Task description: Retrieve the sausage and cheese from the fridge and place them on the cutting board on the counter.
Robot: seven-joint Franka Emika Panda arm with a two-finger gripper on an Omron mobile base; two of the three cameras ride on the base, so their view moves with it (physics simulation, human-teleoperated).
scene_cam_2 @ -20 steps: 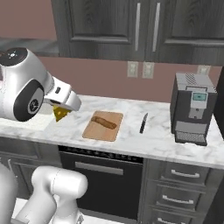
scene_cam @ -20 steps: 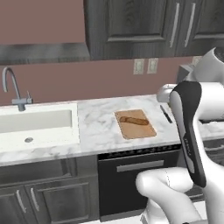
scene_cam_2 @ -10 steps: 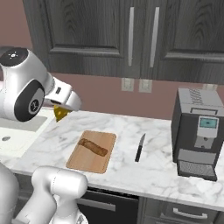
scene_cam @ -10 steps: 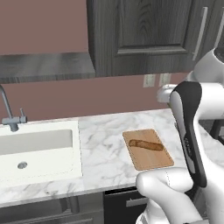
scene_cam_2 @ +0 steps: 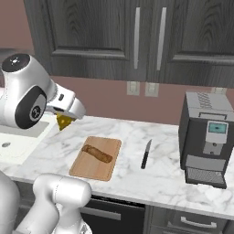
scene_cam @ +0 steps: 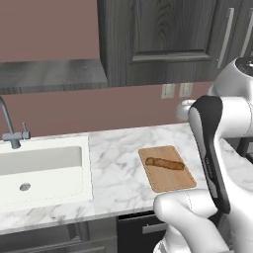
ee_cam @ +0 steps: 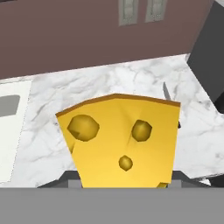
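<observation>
A: Gripping cheese (ee_cam: 124, 142) in hand (scene_cam_2: 64, 122), hanging above table (scene_cam_2: 160, 176), left of board (scene_cam_2: 96, 158). Sausage (scene_cam_2: 97, 153) already lying on board.

B: Seeming light, stiff, slick-faced. Holding by flat sides, not tapered edge.

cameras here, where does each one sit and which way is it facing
Left base view: behind the arm on its left, looking forward and down at the counter, sink and cutting board with the sausage; white arm links rise at lower right.
Right base view: behind on the right, facing the same counter, knife and coffee machine; arm at left, gripper holding the cheese.
Hand view: on the hand, looking along the gripper past the cheese to the counter.
Both base views share board and sausage.
</observation>
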